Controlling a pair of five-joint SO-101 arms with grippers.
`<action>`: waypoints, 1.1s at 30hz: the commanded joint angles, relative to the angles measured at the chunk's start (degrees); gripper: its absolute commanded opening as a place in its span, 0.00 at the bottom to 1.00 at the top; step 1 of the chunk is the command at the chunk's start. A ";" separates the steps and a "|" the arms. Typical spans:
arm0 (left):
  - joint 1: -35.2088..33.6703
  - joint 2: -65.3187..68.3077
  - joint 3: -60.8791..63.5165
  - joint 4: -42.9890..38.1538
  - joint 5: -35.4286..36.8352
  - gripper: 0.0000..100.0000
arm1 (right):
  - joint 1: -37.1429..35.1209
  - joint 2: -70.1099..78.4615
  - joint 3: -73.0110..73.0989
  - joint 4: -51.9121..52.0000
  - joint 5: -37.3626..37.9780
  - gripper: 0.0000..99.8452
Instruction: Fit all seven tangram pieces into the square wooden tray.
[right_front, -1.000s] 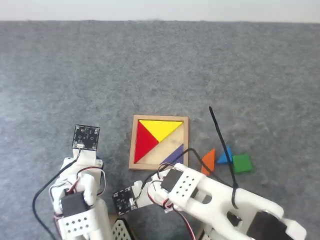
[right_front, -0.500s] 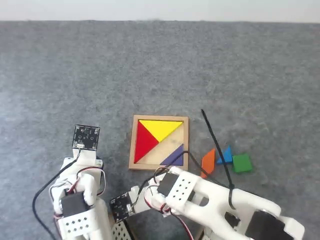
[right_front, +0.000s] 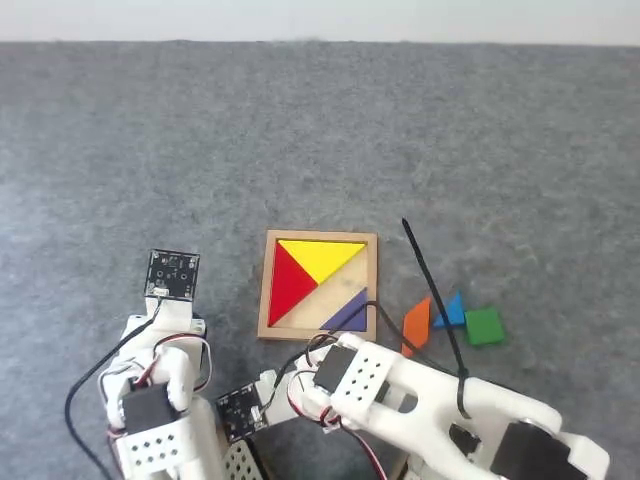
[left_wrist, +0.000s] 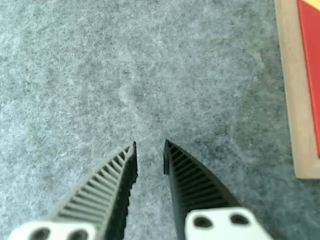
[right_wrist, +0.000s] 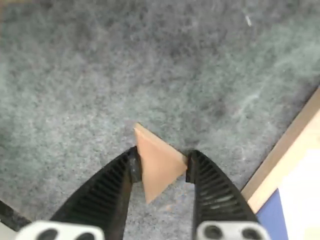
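Since the right arm has drawn back from the tray (right_front: 270, 290), right gripper (right_wrist: 161, 159) pinches a tan triangle (right_wrist: 157, 172) over the mat (right_front: 150, 150) beside it; placing likely comes next. Left gripper (left_wrist: 150, 146) slightly spread, empty, near tray edge.

Tan triangle (right_wrist: 159, 167) between jaws, near tray (right_wrist: 280, 150)

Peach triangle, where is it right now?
In the right wrist view, the peach triangle is gripped by the right end effector, over grey carpet just beside the rim of the wooden tray.
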 joint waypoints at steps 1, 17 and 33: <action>0.18 -0.62 -0.48 0.35 0.44 0.09 | -0.40 0.13 -2.46 -0.57 -0.53 0.08; 0.18 -0.62 -0.48 0.35 0.44 0.09 | 7.25 -6.99 -14.07 11.74 -10.11 0.08; 0.18 -0.62 -0.48 0.35 0.44 0.09 | 10.33 1.89 -18.64 -6.46 -18.64 0.08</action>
